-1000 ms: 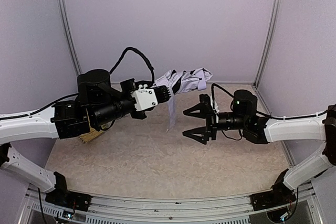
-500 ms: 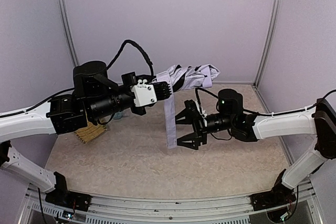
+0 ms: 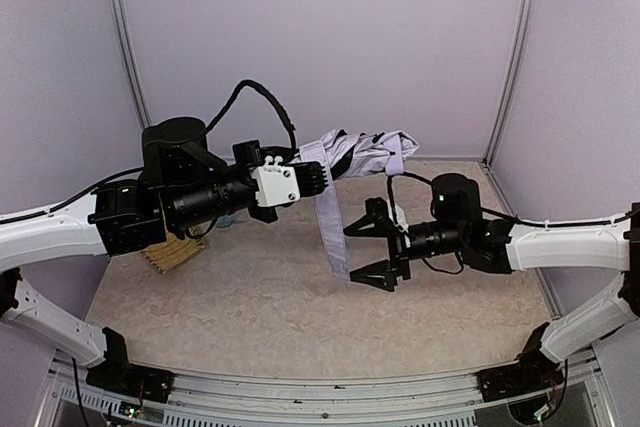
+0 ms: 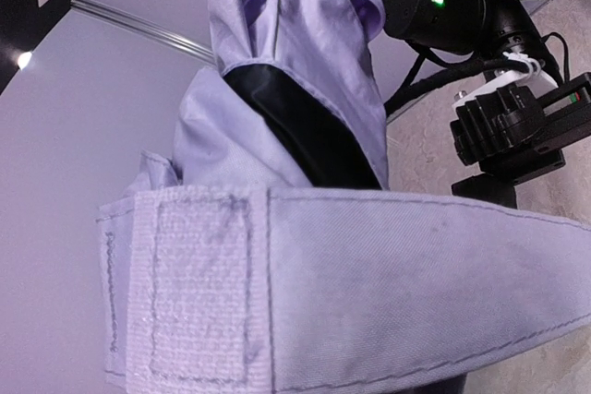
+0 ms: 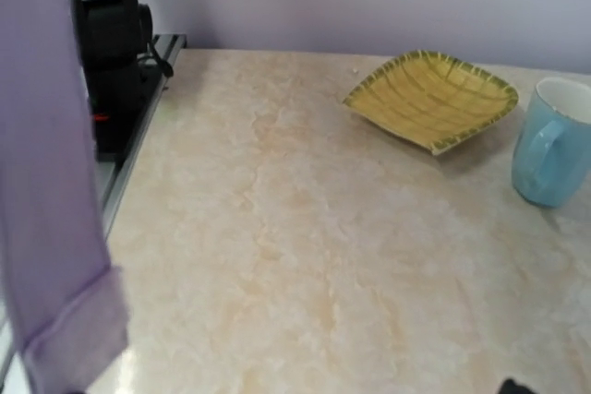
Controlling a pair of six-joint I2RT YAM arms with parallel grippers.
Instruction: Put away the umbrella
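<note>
My left gripper [image 3: 308, 178] is shut on the folded lavender umbrella [image 3: 365, 152] and holds it level in the air, its tip toward the back right. In the left wrist view the fabric and black lining [image 4: 295, 108] fill the middle and bottom of the frame and hide my fingers. The umbrella's closing strap [image 3: 330, 232] hangs down loose; its velcro patch [image 4: 189, 288] faces the left wrist camera. My right gripper [image 3: 352, 253] is open and empty, level with the strap's lower end and just right of it. The strap [image 5: 51, 200] hangs at the left edge of the right wrist view.
A yellow ribbed dish [image 5: 429, 99] and a light blue mug [image 5: 552, 143] sit on the beige table; the dish [image 3: 170, 255] lies under my left arm in the top view. A black arm base [image 5: 111, 53] stands at the table edge.
My right gripper first came left toward the strap, then drew back a little to the right, staying open. The strap has swung lower and rightward. The left gripper rose slightly with the umbrella.
</note>
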